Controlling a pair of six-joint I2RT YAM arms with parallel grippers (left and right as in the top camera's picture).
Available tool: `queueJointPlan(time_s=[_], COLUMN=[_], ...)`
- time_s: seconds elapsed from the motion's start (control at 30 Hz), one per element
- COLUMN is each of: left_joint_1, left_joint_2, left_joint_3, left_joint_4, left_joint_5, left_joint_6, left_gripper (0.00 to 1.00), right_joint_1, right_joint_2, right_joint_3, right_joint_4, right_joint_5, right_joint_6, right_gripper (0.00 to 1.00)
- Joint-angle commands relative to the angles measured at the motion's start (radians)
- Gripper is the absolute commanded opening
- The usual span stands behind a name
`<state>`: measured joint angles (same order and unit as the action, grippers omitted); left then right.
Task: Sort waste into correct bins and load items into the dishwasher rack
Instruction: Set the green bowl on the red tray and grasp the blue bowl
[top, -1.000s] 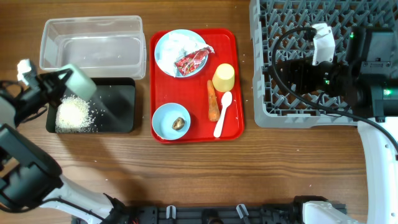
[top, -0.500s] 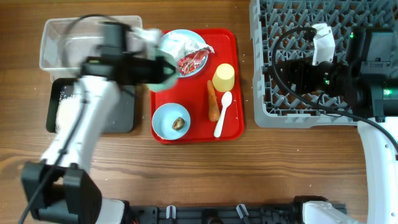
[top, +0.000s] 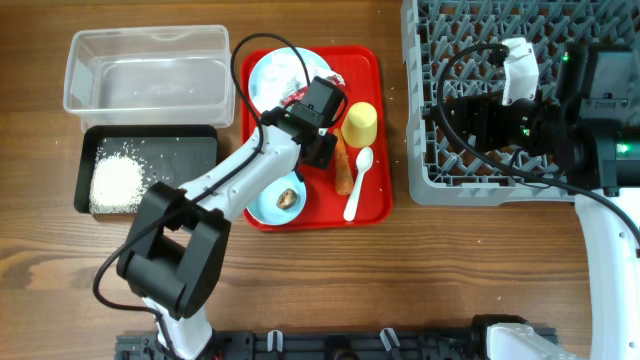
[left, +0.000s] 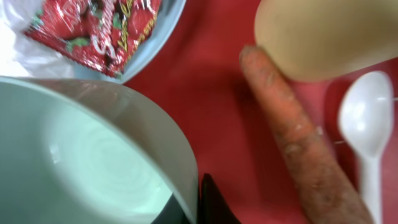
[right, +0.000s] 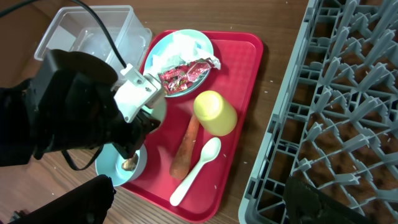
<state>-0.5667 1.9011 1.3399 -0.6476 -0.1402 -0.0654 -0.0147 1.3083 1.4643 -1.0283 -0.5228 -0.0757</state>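
Left pincer (top: 319, 148) pinches the pale green-white bowl (left: 81, 155) by the rim, mid-frame. Clear the yellow cup (top: 360, 125) and carrot (top: 343, 165) lowering the bowl onto the red tray; right pincer (right: 205, 202) hangs spread

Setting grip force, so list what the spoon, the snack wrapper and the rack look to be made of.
Spoon: white, smooth, faintly glossy, one moulded piece; probably plastic.
Snack wrapper: thin creased film, printed red with silvery crimped ends; likely foil-lined plastic, though that is a guess.
Rack: matt grey grid with moulded upright pegs; looks like rigid plastic.
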Motion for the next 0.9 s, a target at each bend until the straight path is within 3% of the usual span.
queueJointPlan(time_s=[0.0,0.07,0.13,0.17,0.37,0.47,0.53,0.77,0.87], left_joint_1=[0.001,0.001,0.001,0.001,0.001,0.001,-0.003,-0.049,-0.048], left_joint_2=[0.005,0.004,-0.008,-0.014,-0.059,-0.057,-0.055,-0.055,-0.055], left_joint_3=[0.003,0.003,0.023,0.042,0.162,0.162,0.157,0.044,0.002], left_joint_4=[0.001,0.0,-0.036,-0.069,-0.287,-0.374,-0.413,-0.349,-0.328], left_joint_5=[-0.034,-0.033,-0.033,-0.033,0.072,0.198,0.22,0.21,0.114], left_joint_6=[-0.003,-0.004,-0.004,-0.004,-0.085,-0.224,-0.309,-0.363,-0.418], left_gripper=[0.24,0.56,0.7,0.72,0.69,0.54,0.51,0.46,0.47], right_joint_1=[0.004,0.004,0.004,0.004,0.004,0.004,0.004,0.004,0.004], right_joint_2=[0.013,0.013,0.016,0.019,0.061,0.09,0.098,0.104,0.104], right_joint_3=[0.019,0.019,0.019,0.019,0.019,0.019,0.019,0.019,0.019], right_joint_4=[0.003,0.003,0.006,0.006,0.001,-0.004,-0.008,-0.008,-0.007], right_joint_5=[0.006,0.006,0.006,0.006,0.005,0.005,0.005,0.005,0.005], right_joint_6=[0.008,0.008,0.007,0.008,0.008,0.009,0.009,0.008,0.008], right_gripper=[0.91,0.91,0.91,0.91,0.91,0.91,0.91,0.91,0.91])
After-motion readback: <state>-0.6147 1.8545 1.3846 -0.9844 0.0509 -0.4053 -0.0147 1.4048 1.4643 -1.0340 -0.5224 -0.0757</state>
